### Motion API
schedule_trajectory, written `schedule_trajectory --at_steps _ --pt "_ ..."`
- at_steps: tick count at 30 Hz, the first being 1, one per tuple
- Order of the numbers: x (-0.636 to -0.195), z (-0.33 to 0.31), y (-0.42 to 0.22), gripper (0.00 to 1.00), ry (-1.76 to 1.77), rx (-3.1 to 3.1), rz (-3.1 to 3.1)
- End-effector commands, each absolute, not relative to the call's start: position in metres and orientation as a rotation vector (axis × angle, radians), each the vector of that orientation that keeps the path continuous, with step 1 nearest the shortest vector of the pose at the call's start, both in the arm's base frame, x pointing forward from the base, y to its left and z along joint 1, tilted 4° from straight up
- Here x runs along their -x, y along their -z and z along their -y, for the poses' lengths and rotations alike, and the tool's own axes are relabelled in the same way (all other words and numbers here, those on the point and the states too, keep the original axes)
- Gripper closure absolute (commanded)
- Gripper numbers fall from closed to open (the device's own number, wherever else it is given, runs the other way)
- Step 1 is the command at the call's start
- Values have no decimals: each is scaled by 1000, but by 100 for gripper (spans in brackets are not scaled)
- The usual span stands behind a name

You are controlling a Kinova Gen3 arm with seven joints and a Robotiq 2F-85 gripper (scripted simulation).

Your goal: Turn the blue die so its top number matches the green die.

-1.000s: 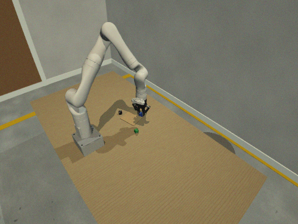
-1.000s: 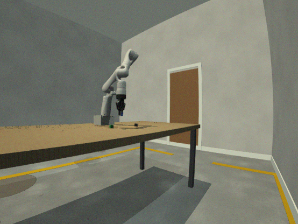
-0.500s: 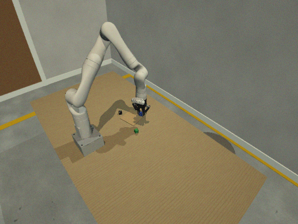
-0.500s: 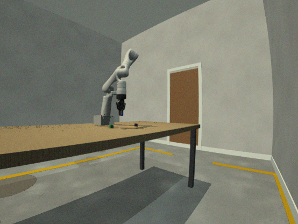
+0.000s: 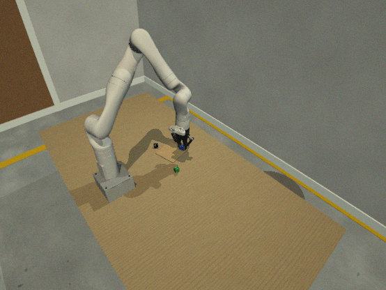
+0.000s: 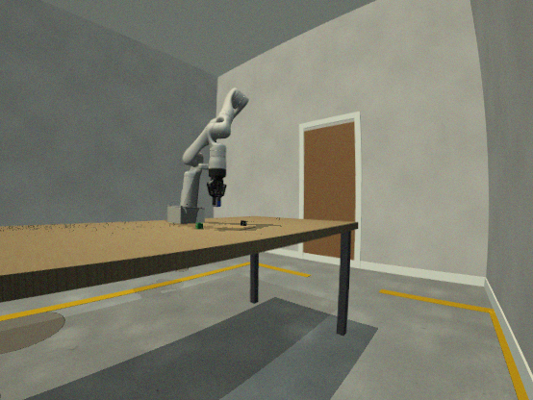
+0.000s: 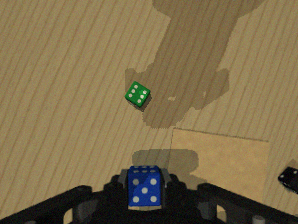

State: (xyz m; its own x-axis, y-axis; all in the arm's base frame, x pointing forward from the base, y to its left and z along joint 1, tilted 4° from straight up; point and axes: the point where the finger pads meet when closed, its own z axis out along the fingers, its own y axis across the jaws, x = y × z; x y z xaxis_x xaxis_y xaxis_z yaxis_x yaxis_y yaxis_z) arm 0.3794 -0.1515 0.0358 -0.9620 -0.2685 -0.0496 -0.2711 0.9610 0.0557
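My gripper (image 7: 144, 180) is shut on the blue die (image 7: 145, 185) and holds it well above the table; it also shows in the top view (image 5: 182, 146) and the exterior view (image 6: 218, 202). The face toward the wrist camera shows five pips. The green die (image 7: 137, 93) lies on the bare table with six pips up, off the mat; it also shows in the top view (image 5: 176, 169) and the exterior view (image 6: 198, 225). The tan mat (image 7: 220, 162) lies flat on the table, also seen in the top view (image 5: 169, 152), below and beside the held die.
A black die (image 7: 290, 177) lies by the mat's far edge, also visible in the top view (image 5: 156, 145) and the exterior view (image 6: 243, 222). The arm's base (image 5: 113, 182) stands at the table's left side.
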Motion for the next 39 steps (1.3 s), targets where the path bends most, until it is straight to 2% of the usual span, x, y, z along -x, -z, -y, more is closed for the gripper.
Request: schedule_trajectory --at_steps 1,19,39 --pt "-380 150 -35 79 -97 410 -3074" --pt "-376 135 -31 79 -118 -81 -3132" --pt "-374 108 -28 79 -115 -1031 -3010"
